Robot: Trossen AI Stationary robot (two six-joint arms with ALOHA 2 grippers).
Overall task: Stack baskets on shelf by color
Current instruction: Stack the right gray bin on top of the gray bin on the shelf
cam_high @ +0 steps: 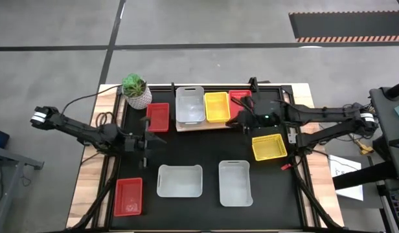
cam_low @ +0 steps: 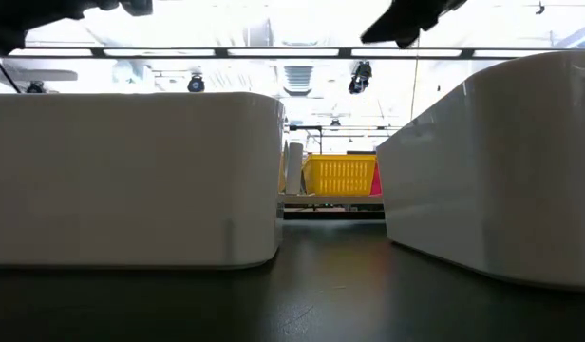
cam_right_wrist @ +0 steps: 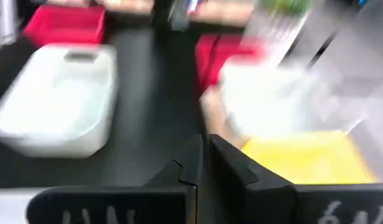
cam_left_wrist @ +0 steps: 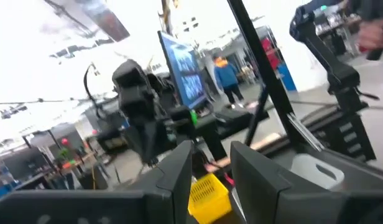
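The light-brown shelf (cam_high: 203,125) at the mat's far side carries a white basket (cam_high: 190,105), a yellow basket (cam_high: 217,107) and a red basket (cam_high: 238,96) that the right arm partly hides. A second red basket (cam_high: 158,117) sits on the mat to the left of the shelf. A third red basket (cam_high: 129,196), two white baskets (cam_high: 180,180) (cam_high: 235,182) and a yellow basket (cam_high: 269,147) lie nearer. My left gripper (cam_high: 146,139) hovers open just near of the mat's red basket. My right gripper (cam_high: 241,119) is shut at the shelf's right end, holding nothing (cam_right_wrist: 204,158).
A potted green plant (cam_high: 136,90) stands at the mat's far left corner. Cables lie by the left arm. In the low view the two near white baskets (cam_low: 131,176) (cam_low: 501,166) block most of the view; the yellow basket (cam_low: 340,174) shows between them.
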